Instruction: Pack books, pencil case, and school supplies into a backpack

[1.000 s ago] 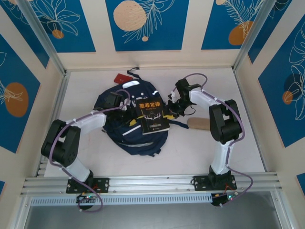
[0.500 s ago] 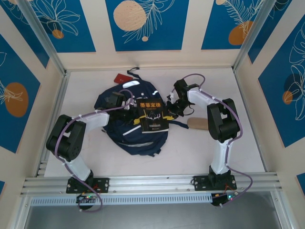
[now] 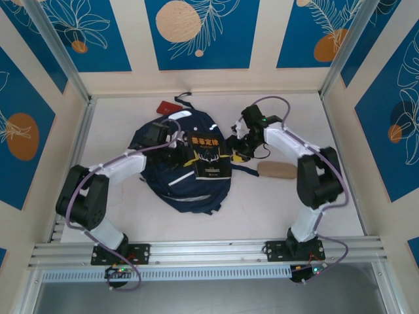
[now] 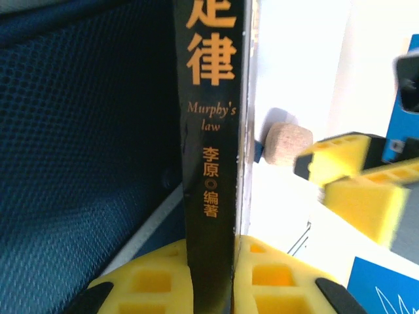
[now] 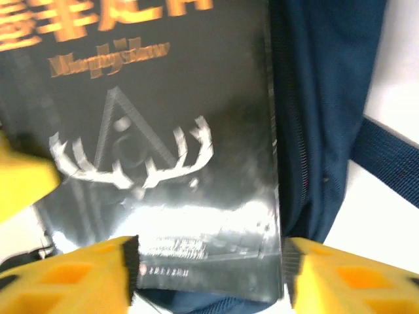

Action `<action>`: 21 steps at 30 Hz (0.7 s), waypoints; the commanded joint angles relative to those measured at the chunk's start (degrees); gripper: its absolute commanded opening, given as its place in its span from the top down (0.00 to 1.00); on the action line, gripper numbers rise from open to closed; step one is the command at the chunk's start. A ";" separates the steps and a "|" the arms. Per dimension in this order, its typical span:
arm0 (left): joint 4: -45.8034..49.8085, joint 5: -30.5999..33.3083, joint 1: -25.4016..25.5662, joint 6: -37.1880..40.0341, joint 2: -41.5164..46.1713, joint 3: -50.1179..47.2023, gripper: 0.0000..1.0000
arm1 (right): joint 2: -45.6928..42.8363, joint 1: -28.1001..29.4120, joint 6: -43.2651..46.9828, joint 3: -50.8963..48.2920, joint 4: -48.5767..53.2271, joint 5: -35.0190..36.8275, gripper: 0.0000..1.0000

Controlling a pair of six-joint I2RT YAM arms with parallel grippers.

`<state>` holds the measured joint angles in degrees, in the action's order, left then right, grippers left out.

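Quick headcount: one backpack (image 3: 190, 186), one black book (image 3: 208, 156), one red card (image 3: 169, 108), one tan roll (image 3: 278, 171), and two grabbers: left end effector (image 3: 177, 146), right end effector (image 3: 238, 146).

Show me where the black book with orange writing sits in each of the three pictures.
Top external: the black book lies at centre, on the backpack.
Left wrist: the book is seen spine-on, a vertical strip mid-picture.
Right wrist: its cover spreads across left and centre.
Shared landmark: navy backpack fabric beside it.
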<state>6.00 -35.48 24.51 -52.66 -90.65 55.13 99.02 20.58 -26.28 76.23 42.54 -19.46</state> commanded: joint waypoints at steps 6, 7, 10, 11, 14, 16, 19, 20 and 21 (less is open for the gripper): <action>-0.43 8.37 0.42 -6.74 11.30 3.31 1.00 | -18.29 -2.81 -14.10 -12.61 -14.37 -8.49 0.17; -1.59 9.39 0.45 -7.86 12.32 3.10 1.00 | -19.75 -2.82 -17.16 -14.27 -16.79 -9.62 0.16; -4.65 12.36 0.40 -11.10 14.68 2.10 1.00 | -22.96 -1.99 -26.16 -19.25 -25.55 -13.49 0.14; -5.53 13.15 0.45 -12.00 15.09 1.77 1.00 | -23.73 -1.71 -28.39 -20.49 -27.60 -14.28 0.13; -9.07 14.89 0.54 -15.55 16.24 0.32 1.00 | -26.54 -0.09 -34.69 -23.39 -32.70 -15.30 0.07; -10.94 16.26 0.79 -18.10 17.09 -0.84 1.00 | -28.51 1.03 -40.11 -26.14 -37.40 -14.53 0.02; -11.62 17.54 1.06 -20.22 18.22 -1.67 1.00 | -30.03 2.86 -49.14 -30.45 -46.58 -13.43 0.01; -11.62 17.84 1.06 -20.96 18.46 -1.88 1.00 | -30.20 3.67 -51.42 -31.42 -48.90 -12.64 0.01; -11.94 17.83 1.14 -21.62 18.73 -2.12 1.00 | -30.32 4.71 -53.50 -32.22 -51.42 -11.43 0.00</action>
<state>0.08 -19.38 24.91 -70.85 -74.54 53.28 69.67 23.46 -68.93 46.26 1.85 -31.51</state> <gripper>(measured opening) 0.128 0.995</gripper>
